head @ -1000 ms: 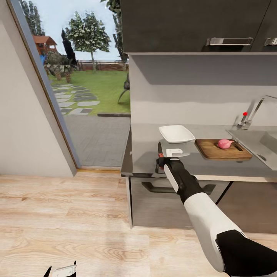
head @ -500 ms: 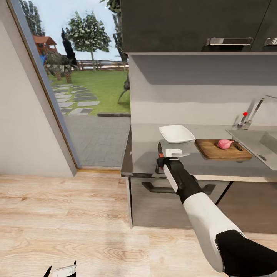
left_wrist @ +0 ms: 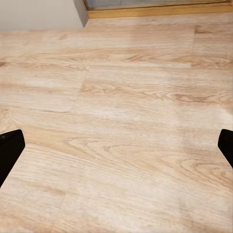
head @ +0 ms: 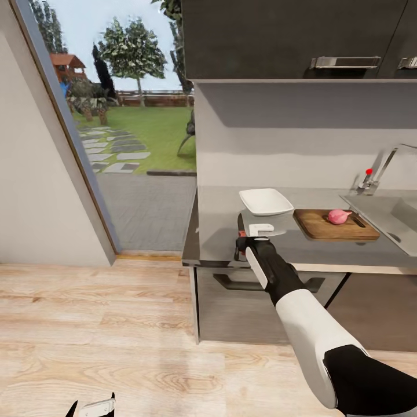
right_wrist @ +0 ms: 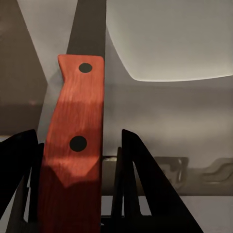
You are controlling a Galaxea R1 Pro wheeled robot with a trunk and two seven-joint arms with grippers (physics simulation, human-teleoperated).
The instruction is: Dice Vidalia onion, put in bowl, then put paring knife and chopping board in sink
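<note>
Orange-red, the paring knife [right_wrist: 73,145] handle sits between the right gripper [right_wrist: 77,194] fingers, which bracket it; whether they clamp it I cannot tell. Beyond lie bowl [head: 266,201] and Vidalia onion [head: 338,216] on the chopping board [head: 336,225]. A loose grip could let the knife twist or drop.

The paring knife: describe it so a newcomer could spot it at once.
On the grey countertop, near its window end, just in front of the white bowl, the right tool straddles the paring knife. Orange-red riveted handle, thin dark blade, far slimmer than the brown chopping board.
</note>
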